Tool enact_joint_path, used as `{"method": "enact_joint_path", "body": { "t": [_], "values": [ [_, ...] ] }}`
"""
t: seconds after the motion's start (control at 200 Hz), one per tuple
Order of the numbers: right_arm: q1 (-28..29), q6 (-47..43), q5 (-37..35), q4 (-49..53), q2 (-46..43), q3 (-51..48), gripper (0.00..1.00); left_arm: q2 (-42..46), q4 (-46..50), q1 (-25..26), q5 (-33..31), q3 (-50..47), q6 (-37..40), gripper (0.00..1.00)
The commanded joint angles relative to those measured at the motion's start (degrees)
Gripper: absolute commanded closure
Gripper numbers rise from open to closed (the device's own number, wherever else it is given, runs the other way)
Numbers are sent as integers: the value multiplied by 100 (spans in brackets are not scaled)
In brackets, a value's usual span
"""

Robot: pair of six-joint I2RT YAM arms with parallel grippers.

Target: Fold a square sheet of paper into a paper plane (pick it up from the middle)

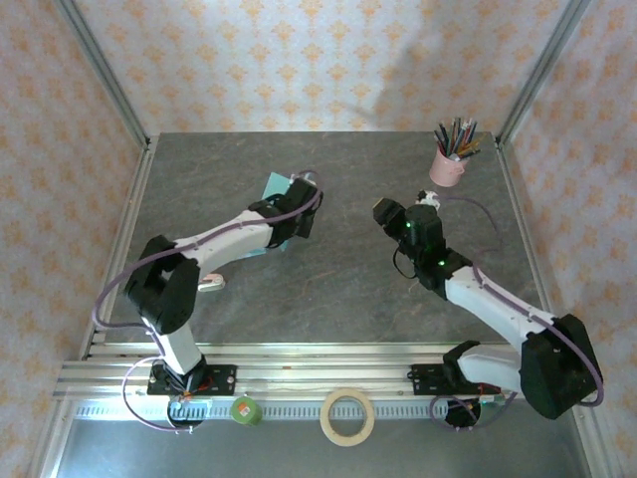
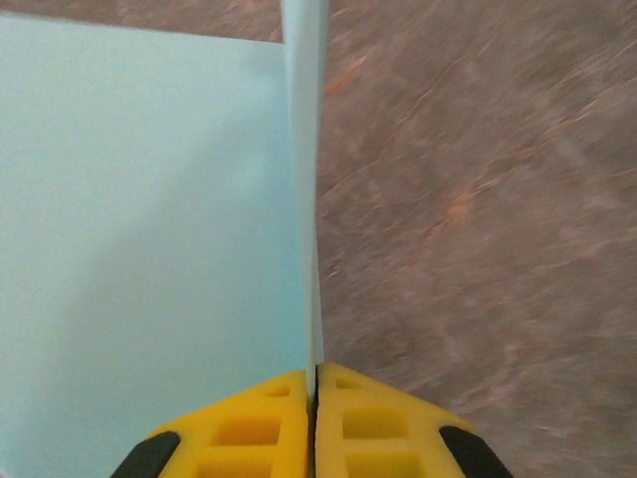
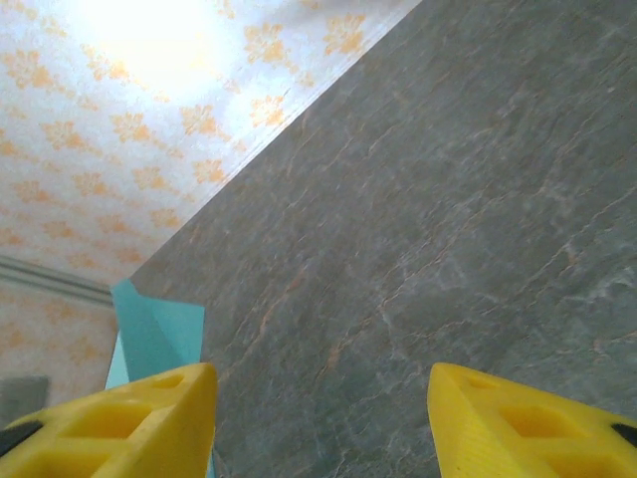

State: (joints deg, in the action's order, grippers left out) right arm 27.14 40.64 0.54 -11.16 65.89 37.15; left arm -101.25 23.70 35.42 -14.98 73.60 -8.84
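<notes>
Left gripper (image 2: 316, 383) pinches a raised flap of the square sheet of paper (image 2: 149, 199), probably to crease it; right gripper (image 3: 323, 418), at its three o'clock, hangs spread

Counting now: one square sheet of paper (image 1: 273, 185) held up at 11 o'clock above the table (image 1: 348, 289). One pink pen cup (image 1: 447, 166) standing at 1 o'clock. One tape roll (image 1: 347, 416) and one green round item (image 1: 245, 409) sitting at 6 o'clock. Two pincers showing: left pincer (image 2: 315, 383), right pincer (image 3: 323, 373).

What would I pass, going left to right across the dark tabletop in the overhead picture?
Turquoise sheet of paper → right hand → pink cup of pencils.
</notes>
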Motion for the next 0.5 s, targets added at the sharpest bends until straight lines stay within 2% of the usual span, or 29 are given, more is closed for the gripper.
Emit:
{"method": "enact_joint_path", "body": {
  "t": [0.0,0.215,0.495],
  "values": [
    [-72,0,-501,237,-197,-108,42,-332,532,227,-1425,339,411,90],
    [-209,164,-574,246,-347,-282,42,-1161,624,608,-2096,658,568,90],
    [-458,431,-387,273,-498,-504,43,-1907,679,847,-2374,888,437,90]
  ]
}}
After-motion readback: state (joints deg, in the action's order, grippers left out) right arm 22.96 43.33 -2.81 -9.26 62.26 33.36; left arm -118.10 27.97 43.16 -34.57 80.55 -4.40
